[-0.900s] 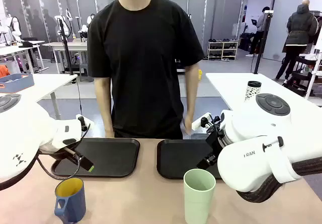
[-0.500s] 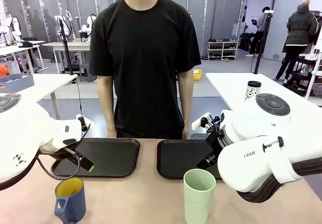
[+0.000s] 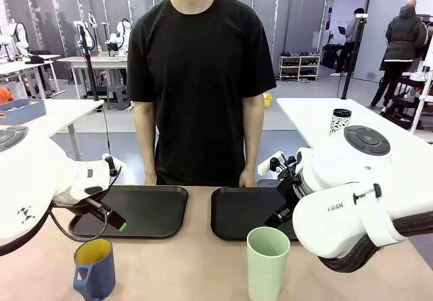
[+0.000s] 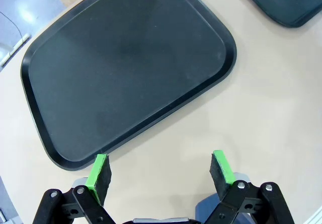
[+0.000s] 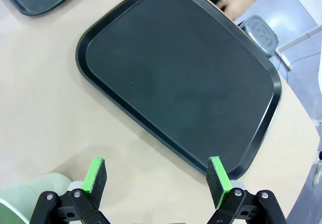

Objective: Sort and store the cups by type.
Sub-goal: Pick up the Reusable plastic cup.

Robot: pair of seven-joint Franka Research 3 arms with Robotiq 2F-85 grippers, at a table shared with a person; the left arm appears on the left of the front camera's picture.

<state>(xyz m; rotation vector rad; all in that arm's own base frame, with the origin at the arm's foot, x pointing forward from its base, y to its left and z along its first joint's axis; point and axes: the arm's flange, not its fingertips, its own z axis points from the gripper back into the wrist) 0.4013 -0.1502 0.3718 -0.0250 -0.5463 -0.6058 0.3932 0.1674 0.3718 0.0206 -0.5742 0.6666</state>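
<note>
2 upright on surface (image 3: 189,267): blue mug (image 3: 94,268) & mint tumbler (image 3: 268,262); L gripper (image 4: 159,157) & R gripper (image 5: 155,160) both open, empty

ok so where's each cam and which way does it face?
Front: fixed on the robot's side, facing across the table at the person; left arm and right arm show.
Left wrist: on the left arm, down past the open left tool at the left tray.
Right wrist: on the right arm, past the open right tool at the right tray; person's hand beyond.
Shared: all three views show both trays.
</note>
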